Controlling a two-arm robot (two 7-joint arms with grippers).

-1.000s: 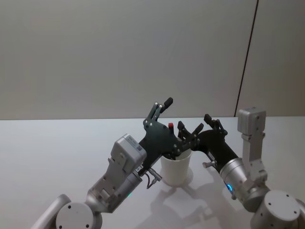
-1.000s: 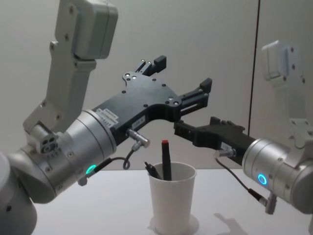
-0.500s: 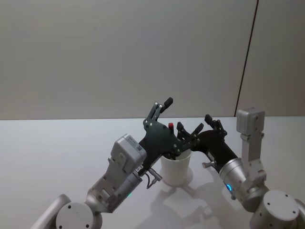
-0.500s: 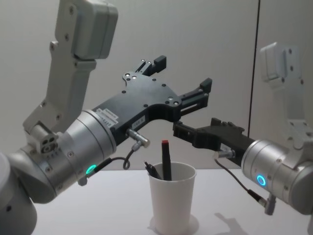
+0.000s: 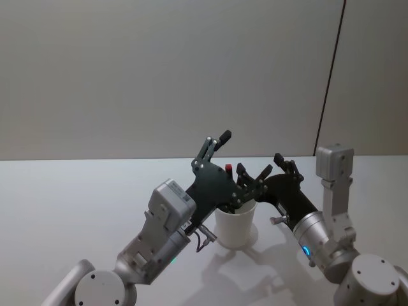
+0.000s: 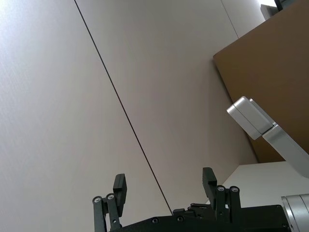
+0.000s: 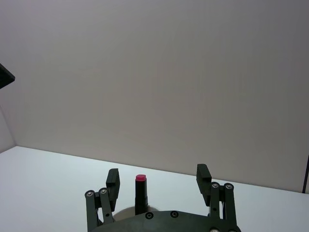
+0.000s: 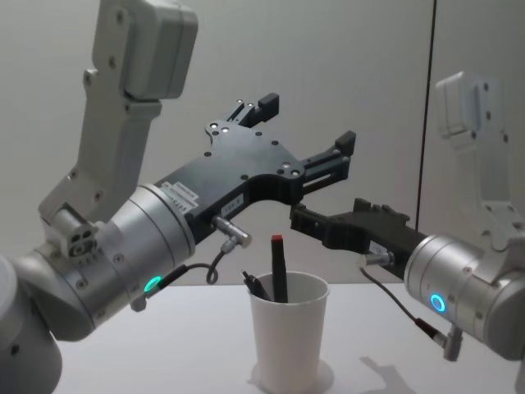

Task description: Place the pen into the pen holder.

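The pen holder (image 8: 289, 332) is a white paper cup standing upright on the white table, also seen in the head view (image 5: 234, 224). Inside it stands a dark pen (image 8: 278, 271) with a red tip, its top above the rim. A second dark pen (image 8: 256, 286) leans beside it. My left gripper (image 8: 308, 123) hangs open above the cup, holding nothing. In the right wrist view my right gripper (image 7: 158, 176) is open, with the red-tipped pen (image 7: 140, 192) between its fingers but apart from them. It reaches in from the right just above the cup's rim.
The white table (image 5: 76, 197) stretches wide to the left of the cup. A plain grey wall (image 5: 159, 76) stands behind it. Both arms crowd the space over the cup.
The right arm has edged very slightly to the left in the chest view. Cup, pens and left gripper stay as they were.
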